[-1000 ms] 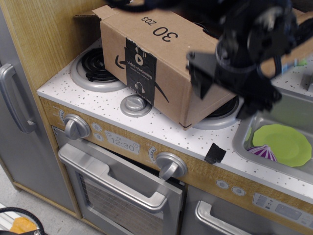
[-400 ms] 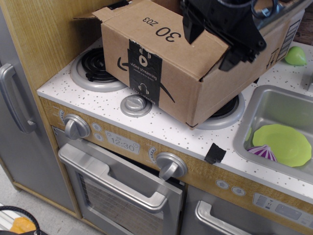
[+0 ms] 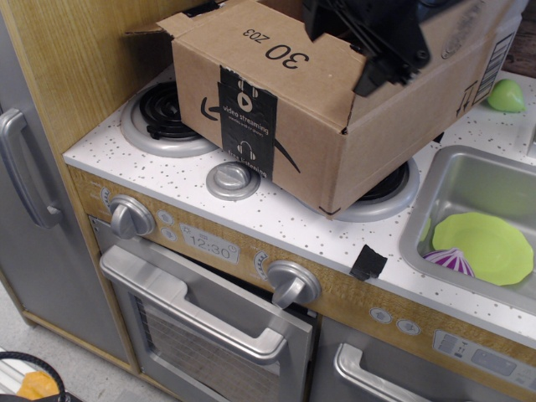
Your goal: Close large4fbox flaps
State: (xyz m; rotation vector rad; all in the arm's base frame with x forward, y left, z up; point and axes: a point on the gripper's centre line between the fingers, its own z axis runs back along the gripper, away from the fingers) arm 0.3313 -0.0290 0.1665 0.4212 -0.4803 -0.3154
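The large brown cardboard box (image 3: 276, 117) stands on the toy stove top, with black printed tape down its near side and "30 203" print near its top edge. A flap (image 3: 180, 18) sticks out at its far left corner. The black gripper (image 3: 368, 42) hangs over the box's open top at its right part, partly cut off by the top of the frame. Its fingers are dark and blurred, but they are open. The inside of the box is hidden.
Two burners (image 3: 159, 117) lie partly under the box on the white speckled counter (image 3: 251, 213). A sink (image 3: 469, 201) at right holds a green plate (image 3: 484, 244) and a purple item. A green object (image 3: 506, 94) lies behind the sink. A wooden wall (image 3: 75, 59) stands at left.
The gripper has moved from in front of the box's right side up and back, to above the box's open top. The box has shifted slightly.
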